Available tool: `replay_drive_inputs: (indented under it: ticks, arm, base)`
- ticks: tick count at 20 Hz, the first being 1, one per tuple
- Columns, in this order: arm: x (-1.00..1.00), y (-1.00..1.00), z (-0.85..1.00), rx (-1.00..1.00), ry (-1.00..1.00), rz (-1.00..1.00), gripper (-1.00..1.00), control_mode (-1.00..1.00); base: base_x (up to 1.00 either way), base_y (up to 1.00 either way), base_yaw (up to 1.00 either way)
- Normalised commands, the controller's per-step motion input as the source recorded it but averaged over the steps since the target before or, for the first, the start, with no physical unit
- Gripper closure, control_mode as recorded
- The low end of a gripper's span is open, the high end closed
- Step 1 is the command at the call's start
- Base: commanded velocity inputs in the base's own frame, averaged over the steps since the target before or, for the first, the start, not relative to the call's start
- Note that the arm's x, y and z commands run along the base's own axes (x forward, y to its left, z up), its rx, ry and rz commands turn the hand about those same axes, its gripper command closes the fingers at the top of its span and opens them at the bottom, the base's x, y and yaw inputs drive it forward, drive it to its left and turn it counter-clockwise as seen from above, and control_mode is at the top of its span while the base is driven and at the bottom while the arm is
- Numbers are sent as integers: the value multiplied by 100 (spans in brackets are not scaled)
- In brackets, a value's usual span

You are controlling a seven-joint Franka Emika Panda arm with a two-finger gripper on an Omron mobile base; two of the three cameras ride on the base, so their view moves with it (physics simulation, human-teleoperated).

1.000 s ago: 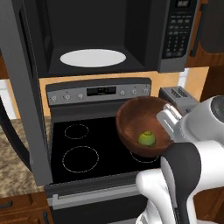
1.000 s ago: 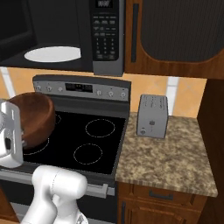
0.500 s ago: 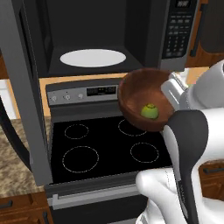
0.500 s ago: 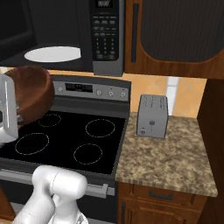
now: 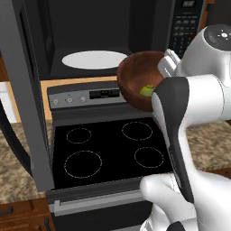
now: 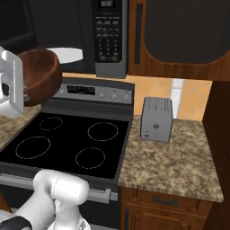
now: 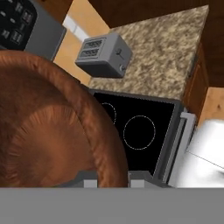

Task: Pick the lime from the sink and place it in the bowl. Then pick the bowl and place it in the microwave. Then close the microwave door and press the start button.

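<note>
Microwave (image 5: 113,40): over the range, cavity exposed, white turntable plate (image 5: 94,59) inside; microwave door (image 5: 22,90) swung wide at left. Stove (image 6: 72,139): black cooktop with four rings, directly below. Toaster (image 6: 156,119): grey, on the granite counter (image 6: 179,161) beside the stove. Bowl (image 5: 140,81): reddish-brown, tilted, held aloft before the cavity. Gripper (image 7: 107,183): jaws pinching the bowl's rim (fingertips barely visible). Lime (image 5: 147,90): inside the bowl.

Bowl (image 7: 52,127) close up, toaster (image 7: 104,55) beyond
</note>
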Motion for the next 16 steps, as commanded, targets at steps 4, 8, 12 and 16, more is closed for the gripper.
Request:
replay_drive_inputs:
  ticks: [4, 8, 12, 16]
  arm:
    - [87, 7, 14, -3, -8, -1, 100, -100]
    - [59, 29, 37, -11, -11, 0, 100, -100]
    - [59, 37, 46, -9, -3, 0, 100, -100]
    - [54, 18, 35, -2, 4, 0, 100, -100]
  base:
    - [0, 0, 0]
    - [0, 0, 0]
    - [0, 0, 0]
    - [0, 0, 0]
